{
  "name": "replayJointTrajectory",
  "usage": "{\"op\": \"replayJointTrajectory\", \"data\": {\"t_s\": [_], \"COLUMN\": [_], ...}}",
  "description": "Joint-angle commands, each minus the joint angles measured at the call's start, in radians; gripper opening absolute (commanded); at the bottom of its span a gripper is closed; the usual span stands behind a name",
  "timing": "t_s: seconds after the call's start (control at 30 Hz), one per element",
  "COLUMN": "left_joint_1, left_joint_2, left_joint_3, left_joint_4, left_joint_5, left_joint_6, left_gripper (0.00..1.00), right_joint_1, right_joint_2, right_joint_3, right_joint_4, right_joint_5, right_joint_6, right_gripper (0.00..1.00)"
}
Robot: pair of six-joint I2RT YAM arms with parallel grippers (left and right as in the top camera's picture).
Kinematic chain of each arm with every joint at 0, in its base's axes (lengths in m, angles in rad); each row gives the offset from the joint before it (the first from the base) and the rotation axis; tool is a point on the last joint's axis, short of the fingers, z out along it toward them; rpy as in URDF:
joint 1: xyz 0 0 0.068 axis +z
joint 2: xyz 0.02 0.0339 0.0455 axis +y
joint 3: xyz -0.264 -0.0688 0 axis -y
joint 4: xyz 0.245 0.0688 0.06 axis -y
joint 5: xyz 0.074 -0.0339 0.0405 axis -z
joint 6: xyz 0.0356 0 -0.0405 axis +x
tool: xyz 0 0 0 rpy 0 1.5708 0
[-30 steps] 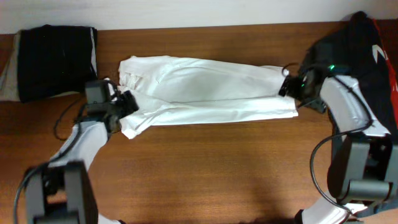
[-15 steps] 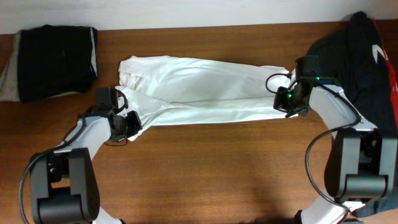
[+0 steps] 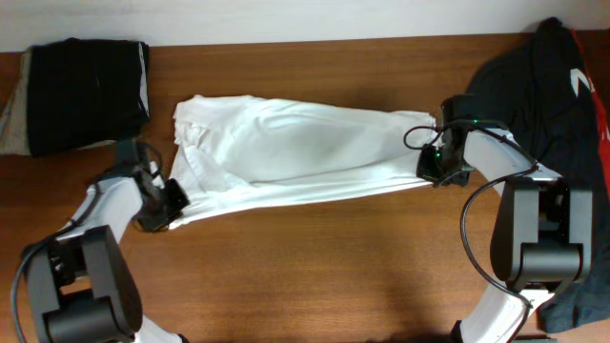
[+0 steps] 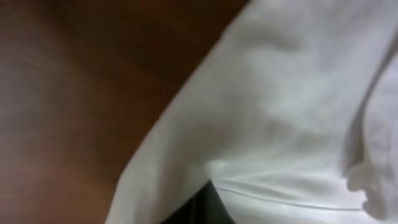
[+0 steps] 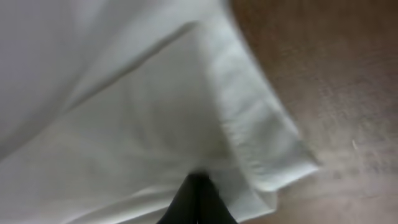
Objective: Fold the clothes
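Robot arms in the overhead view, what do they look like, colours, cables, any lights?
Both the left arm and right arm have white curved shells over dark grey bases, with black wrist parts and black fingers. Thin black cables loop beside each arm. A small green light glows at the right wrist.

We've got bare wood along the whole near side of the table [image 3: 324,267], a wide lane for either arm. Across the middle the T-shirt [image 3: 295,152] stretches like a barrier, with the left gripper [image 3: 170,198] pinching one end and the right gripper [image 3: 431,164] the other. Far left, the folded black bundle [image 3: 86,90] fills the corner. Far right, the black garment [image 3: 543,86] crowds the right arm. Only a thin strip of wood runs behind the shirt.
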Motion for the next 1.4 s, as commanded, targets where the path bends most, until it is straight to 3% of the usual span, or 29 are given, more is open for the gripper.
{"op": "replayJointTrajectory", "data": {"t_s": [0.0, 0.1, 0.13, 0.17, 0.2, 0.23, 0.27, 0.3, 0.4, 0.53, 0.67, 0.8, 0.93, 0.97, 1.13, 1.37], "left_joint_1": [0.096, 0.093, 0.088, 0.082, 0.077, 0.072, 0.071, 0.072, 0.071, 0.037, -0.029, -0.045, -0.044, -0.044, -0.045, -0.045], "left_joint_2": [0.013, -0.056, -0.089, -0.134, -0.171, -0.198, -0.217, -0.229, -0.220, -0.135, -0.055, -0.049, -0.045, -0.045, -0.045, -0.045], "left_joint_3": [-0.019, 0.002, 0.008, 0.013, 0.014, 0.014, 0.014, 0.014, 0.013, 0.013, 0.013, 0.013, 0.013, 0.013, 0.013, 0.013], "left_joint_4": [-0.082, -0.119, -0.124, -0.125, -0.117, -0.101, -0.083, -0.070, -0.081, -0.100, -0.011, 0.035, 0.034, 0.034, 0.062, 0.214], "left_joint_5": [-0.156, -0.153, -0.145, -0.112, -0.073, -0.032, 0.003, 0.040, 0.056, 0.093, 0.124, 0.123, 0.124, 0.124, 0.124, 0.151], "left_joint_6": [-0.014, -0.014, -0.013, -0.013, -0.013, -0.013, -0.013, -0.013, -0.013, -0.005, -0.006, -0.010, -0.010, -0.010, -0.010, -0.010], "left_gripper": [0.01, 0.01, 0.01, 0.01, 0.09, 0.56, 0.87, 0.99, 0.99, 0.99, 0.96, 0.64, 0.47, 0.36, 0.01, 0.01], "right_joint_1": [-0.008, -0.006, -0.006, -0.006, -0.006, -0.006, -0.006, -0.006, -0.006, -0.006, -0.006, -0.006, -0.006, -0.006, -0.006, -0.006], "right_joint_2": [-0.050, -0.169, -0.227, -0.270, -0.306, -0.343, -0.360, -0.374, -0.372, -0.355, -0.352, -0.351, -0.351, -0.351, -0.351, -0.351], "right_joint_3": [-0.018, -0.015, -0.011, -0.008, -0.006, -0.005, -0.005, -0.005, -0.005, -0.006, -0.006, -0.006, -0.006, -0.006, -0.006, -0.006], "right_joint_4": [-0.051, -0.079, -0.089, -0.089, -0.089, -0.088, -0.086, -0.084, -0.081, -0.056, -0.059, -0.062, -0.061, -0.061, -0.062, -0.063], "right_joint_5": [0.141, 0.140, 0.135, 0.120, 0.101, 0.090, 0.088, 0.087, 0.039, -0.030, -0.030, -0.029, -0.029, -0.029, -0.028, -0.029], "right_joint_6": [0.058, 0.057, 0.057, 0.053, 0.045, 0.045, 0.046, 0.046, 0.046, 0.050, 0.050, 0.048, 0.045, 0.045, 0.045, 0.045], "right_gripper": [0.04, 0.04, 0.11, 0.34, 0.69, 0.88, 0.99, 0.99, 0.99, 0.99, 0.99, 0.99, 0.99, 0.99, 0.99, 0.99]}}
